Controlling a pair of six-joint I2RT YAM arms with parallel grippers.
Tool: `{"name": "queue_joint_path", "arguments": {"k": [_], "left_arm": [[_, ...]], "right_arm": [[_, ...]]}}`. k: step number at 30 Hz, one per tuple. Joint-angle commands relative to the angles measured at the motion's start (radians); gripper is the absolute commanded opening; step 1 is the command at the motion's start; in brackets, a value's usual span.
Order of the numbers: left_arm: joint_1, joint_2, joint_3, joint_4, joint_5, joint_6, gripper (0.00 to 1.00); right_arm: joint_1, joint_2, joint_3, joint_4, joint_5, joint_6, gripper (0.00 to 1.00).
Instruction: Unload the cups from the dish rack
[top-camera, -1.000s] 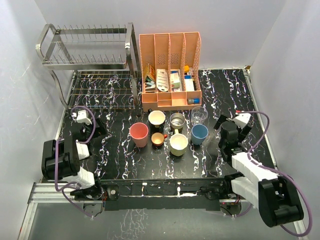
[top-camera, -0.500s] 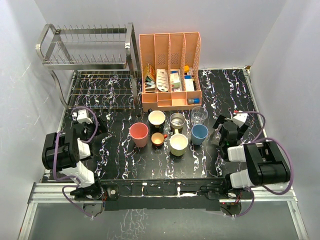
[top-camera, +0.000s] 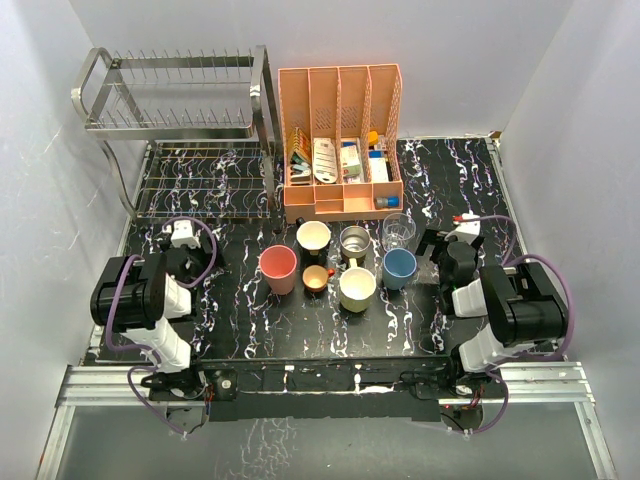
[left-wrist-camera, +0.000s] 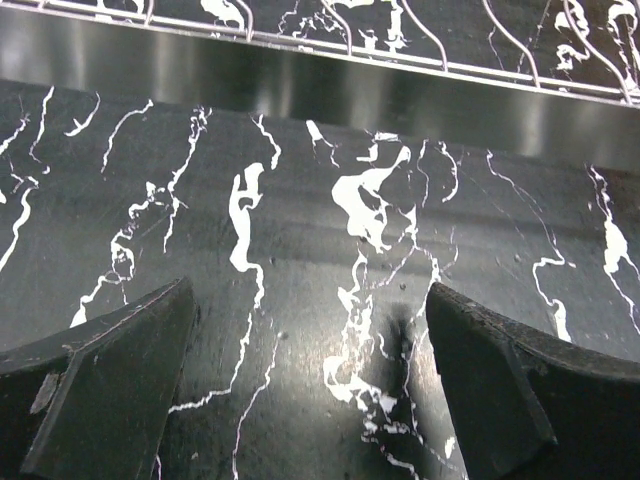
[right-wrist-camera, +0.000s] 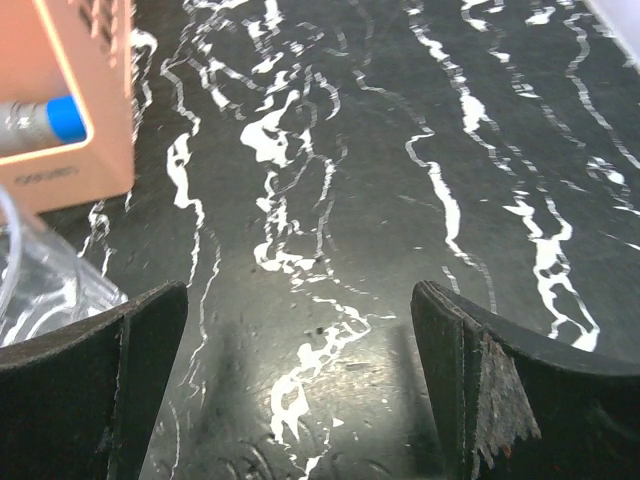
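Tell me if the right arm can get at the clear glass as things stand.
Probably yes. The right gripper is open just right of the glass, with only bare table between them. The blue cup stands close in front and the organizer behind, so a sideways approach looks freest.

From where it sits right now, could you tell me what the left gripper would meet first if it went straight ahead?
Probably the dish rack's low front rail: the open left gripper points at it across the marbled table, though depth is unclear.
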Motion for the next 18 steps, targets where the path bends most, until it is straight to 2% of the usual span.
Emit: {"name": "queue_joint_path", "arguments": {"k": [1, 18], "left_arm": [[-0.027, -0.007, 0.049, -0.040, -0.091, 0.043, 0.97], [-0.030, -0.007, 0.063, -0.057, -0.021, 0.074, 0.97]], "right_arm": [[-0.007, 0.045, 0.000, 0.169, -0.151, -0.087, 0.98], [-0.016, 0.058, -0.007, 0.210, -0.174, -0.089, 0.98]]}}
